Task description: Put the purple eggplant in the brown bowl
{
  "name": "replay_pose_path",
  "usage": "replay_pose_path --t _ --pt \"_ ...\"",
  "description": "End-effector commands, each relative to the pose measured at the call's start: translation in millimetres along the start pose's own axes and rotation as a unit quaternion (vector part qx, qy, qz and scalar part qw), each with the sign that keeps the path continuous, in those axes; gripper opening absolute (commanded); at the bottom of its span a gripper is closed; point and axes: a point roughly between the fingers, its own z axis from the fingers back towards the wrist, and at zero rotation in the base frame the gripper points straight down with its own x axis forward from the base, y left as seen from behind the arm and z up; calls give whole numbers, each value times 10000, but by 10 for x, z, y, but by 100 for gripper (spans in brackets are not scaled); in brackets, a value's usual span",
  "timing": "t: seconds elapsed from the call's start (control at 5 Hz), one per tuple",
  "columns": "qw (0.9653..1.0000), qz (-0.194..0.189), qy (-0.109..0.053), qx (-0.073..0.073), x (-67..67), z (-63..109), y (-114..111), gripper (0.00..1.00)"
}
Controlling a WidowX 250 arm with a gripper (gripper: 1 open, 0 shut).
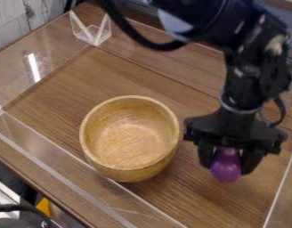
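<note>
The purple eggplant (226, 165) hangs just above the wooden table, pinched between the black fingers of my gripper (228, 158), which points straight down and is shut on it. Only its glossy lower end shows below the fingers. The brown bowl (131, 138), round, thick-walled and empty, sits on the table to the left of the gripper, its right rim a short gap from the eggplant. The black arm rises from the gripper toward the top of the view.
A clear plastic wall (65, 174) runs along the table's near-left edge. A small clear stand (92, 29) sits at the far left corner. Bare wooden tabletop (125, 76) lies behind the bowl.
</note>
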Motion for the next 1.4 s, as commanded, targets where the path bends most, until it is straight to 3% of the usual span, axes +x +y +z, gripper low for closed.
replay_pose_path --t 0.0,0.2,0.4,1.2 --pt "9987 112 -390 -316 279 291 -80 0" --pt "9977 220 -557 -332 514 354 -97 0" --pt "9968 301 -693 -275 684 262 -98 0" --pt "9969 237 -755 -14 853 -55 -104 0"
